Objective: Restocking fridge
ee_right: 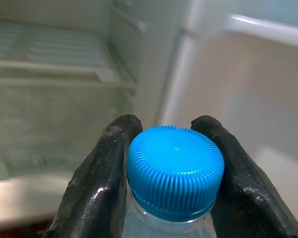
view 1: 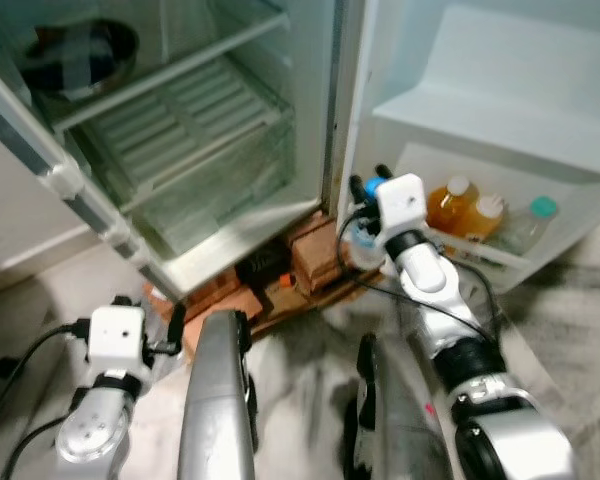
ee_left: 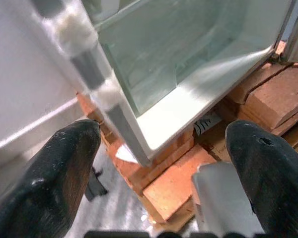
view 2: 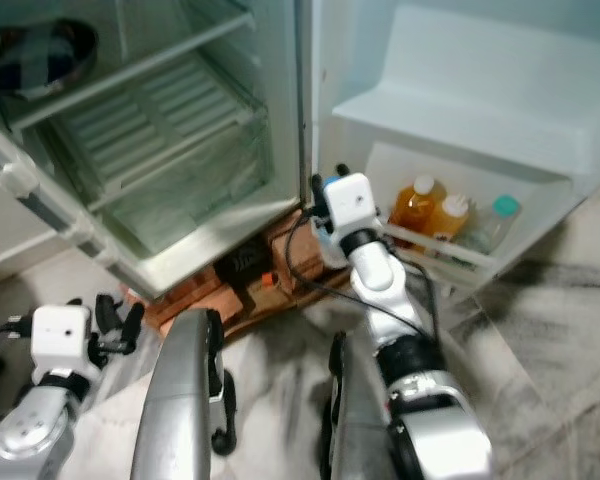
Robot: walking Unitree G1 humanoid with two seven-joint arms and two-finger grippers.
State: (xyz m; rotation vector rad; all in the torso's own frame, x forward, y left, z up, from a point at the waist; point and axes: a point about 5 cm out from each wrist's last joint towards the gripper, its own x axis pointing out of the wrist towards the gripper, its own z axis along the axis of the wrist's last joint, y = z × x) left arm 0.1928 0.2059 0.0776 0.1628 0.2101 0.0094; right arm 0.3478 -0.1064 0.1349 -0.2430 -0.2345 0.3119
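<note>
A: Head views. What do the containers hold?

B: The open fridge has bare wire shelves and an empty clear drawer; a dark bowl-like object sits on the upper shelf, its contents unclear. The door shelf carries two orange-liquid bottles with pale caps, side by side, and a clear bottle with a teal cap next to them.

A: And the task's thing?

B: The blue-capped bottle is at the near end of the door shelf, pinched in the right gripper, whose arm reaches forward from the right.

A: Surface and room?

B: The fridge stands on red bricks over a grey marbled floor. The left gripper hangs low by the fridge's bottom left corner.

A: Left wrist view?

B: The two black fingers are spread wide with nothing between them. Beyond lie the cabinet's lower edge, the bricks and a white wall.

A: Right wrist view?

B: Both fingers press against a ribbed blue cap from either side; clear liquid shows below it. Behind, blurred, are the shelves and the white door liner
</note>
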